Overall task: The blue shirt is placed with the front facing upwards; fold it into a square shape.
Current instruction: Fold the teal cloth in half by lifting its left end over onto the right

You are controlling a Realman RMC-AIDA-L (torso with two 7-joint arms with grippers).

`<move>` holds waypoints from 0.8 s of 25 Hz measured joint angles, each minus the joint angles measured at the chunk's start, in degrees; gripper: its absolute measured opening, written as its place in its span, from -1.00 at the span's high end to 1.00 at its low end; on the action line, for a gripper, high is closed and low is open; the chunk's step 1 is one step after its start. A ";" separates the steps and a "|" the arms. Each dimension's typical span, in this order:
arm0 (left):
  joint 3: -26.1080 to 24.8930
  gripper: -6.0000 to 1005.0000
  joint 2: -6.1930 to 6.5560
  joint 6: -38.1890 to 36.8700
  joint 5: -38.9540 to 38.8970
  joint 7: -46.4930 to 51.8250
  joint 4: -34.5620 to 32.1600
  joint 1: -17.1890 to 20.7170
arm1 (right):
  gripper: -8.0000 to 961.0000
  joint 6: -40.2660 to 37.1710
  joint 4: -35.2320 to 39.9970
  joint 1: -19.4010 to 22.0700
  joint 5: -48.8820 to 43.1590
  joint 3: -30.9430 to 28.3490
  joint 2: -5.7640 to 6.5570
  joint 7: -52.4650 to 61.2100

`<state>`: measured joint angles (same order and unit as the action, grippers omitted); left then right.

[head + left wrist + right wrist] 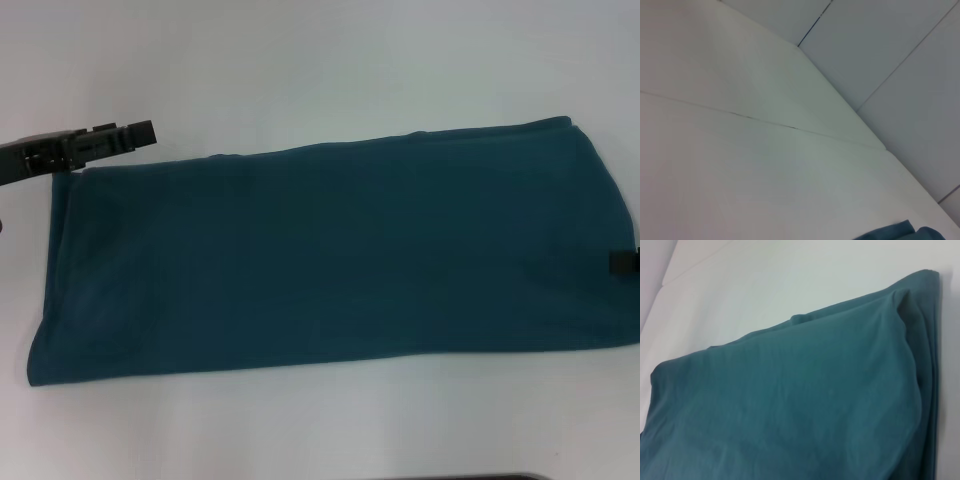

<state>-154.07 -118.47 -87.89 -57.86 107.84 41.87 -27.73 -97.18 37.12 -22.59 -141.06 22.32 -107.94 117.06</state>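
The blue shirt [330, 260] lies flat on the white table [300, 70] as a long folded band running left to right, with no lettering or collar showing. My left gripper [138, 135] hovers at the band's far left corner, just beyond the cloth edge. In the left wrist view only a small tip of the blue shirt [895, 232] appears. Only a small black part of my right gripper [625, 261] shows, at the picture's right edge over the band's right end. The right wrist view is filled by the blue shirt [790, 400], with stacked layers along one folded edge.
Bare white table [765, 165] surrounds the shirt on the far, near and left sides. A thin seam [765, 122] crosses the tabletop, and the table's edge [840, 95] borders grey panels beyond. A dark strip [500, 477] sits at the near edge.
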 joint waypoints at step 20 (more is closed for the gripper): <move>-0.48 -0.71 0.23 -0.19 -0.32 0.00 -0.03 -0.06 | -0.93 -1.43 -0.55 -1.14 -0.05 0.51 -1.78 -1.18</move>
<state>-154.55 -118.24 -88.08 -58.17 107.84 41.84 -27.80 -98.61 36.58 -23.73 -141.11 22.83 -109.73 115.87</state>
